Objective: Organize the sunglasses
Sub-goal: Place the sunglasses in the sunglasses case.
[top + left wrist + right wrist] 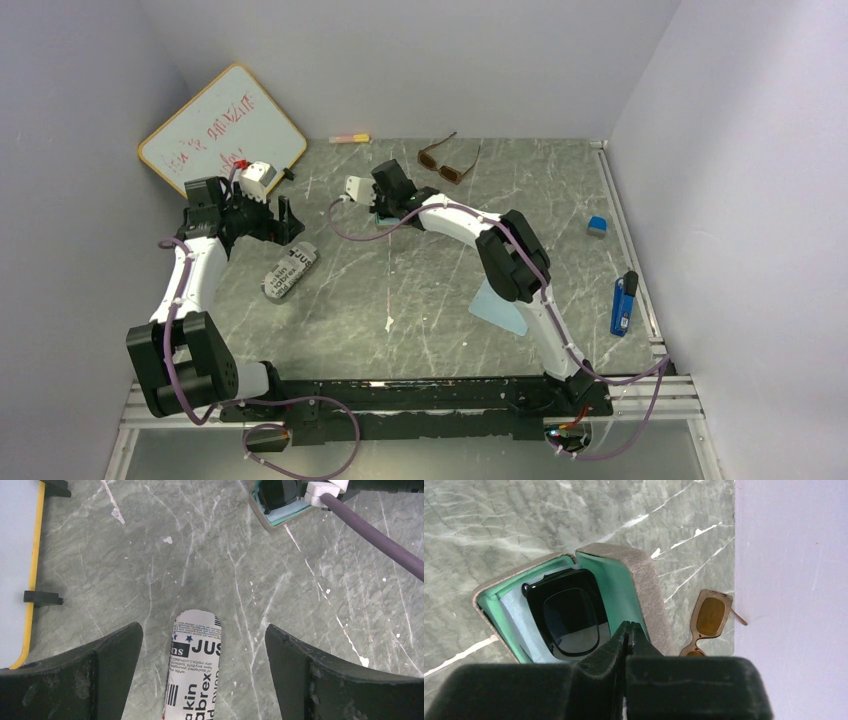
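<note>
The black sunglasses lie folded inside an open brown case with green lining. My right gripper is shut, its tips just over the case's near lining beside the dark lens, with nothing between the fingers. The brown sunglasses with amber lenses lie open by the back wall, past the case. My left gripper is open, hovering over the table with the top end of the grey lettered pouch between its fingers, untouched. In the top view, the right gripper covers the case.
A whiteboard leans in the back left corner, its yellow edge close to my left fingers. A pink-yellow marker lies by the back wall. A light blue cloth, a small blue block and a blue stapler lie at right.
</note>
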Robot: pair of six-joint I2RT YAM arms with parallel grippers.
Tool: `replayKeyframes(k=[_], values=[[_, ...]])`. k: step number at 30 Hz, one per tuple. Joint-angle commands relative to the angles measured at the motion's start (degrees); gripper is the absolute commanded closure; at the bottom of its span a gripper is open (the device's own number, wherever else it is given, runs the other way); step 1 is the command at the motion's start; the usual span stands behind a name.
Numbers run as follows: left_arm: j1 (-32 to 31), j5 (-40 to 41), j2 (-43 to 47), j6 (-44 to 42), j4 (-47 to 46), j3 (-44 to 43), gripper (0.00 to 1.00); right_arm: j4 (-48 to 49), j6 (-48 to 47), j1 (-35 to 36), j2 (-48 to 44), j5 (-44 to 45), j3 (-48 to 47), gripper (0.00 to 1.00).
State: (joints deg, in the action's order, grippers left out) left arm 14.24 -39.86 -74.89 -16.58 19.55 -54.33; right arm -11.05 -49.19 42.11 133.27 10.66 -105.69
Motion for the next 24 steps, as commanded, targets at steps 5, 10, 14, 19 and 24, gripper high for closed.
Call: replayKeyframes(k=[5,10,14,19,24], values=[[0.5,-2.4,-0.5,0.8,-0.3,-0.1,0.04,0.3,-1.2,0.2,2.1,0.8,-2.7,1.00],[0.6,-2.5,-0.6,0.8,-0.4,0.0,0.04,-0.4,-0.8,0.2,1.7,-0.3,-1.8,1.00],[0.5,-2.5,-0.5,0.8,-0.4,0.0,0.04,-0.8,-0.7,0.2,1.6,-0.7,-1.7,1.00],[0.5,-2.5,-0.4,0.8,-0.4,0.0,0.04,-3.0,-0.8,0.2,2.2,-1.3,-2.1,1.00],[0.5,-2.7,-0.4,0.8,-0.4,0.0,0.04,-1.7,-0.7,0.3,1.8,-0.5,-0.8,1.00]])
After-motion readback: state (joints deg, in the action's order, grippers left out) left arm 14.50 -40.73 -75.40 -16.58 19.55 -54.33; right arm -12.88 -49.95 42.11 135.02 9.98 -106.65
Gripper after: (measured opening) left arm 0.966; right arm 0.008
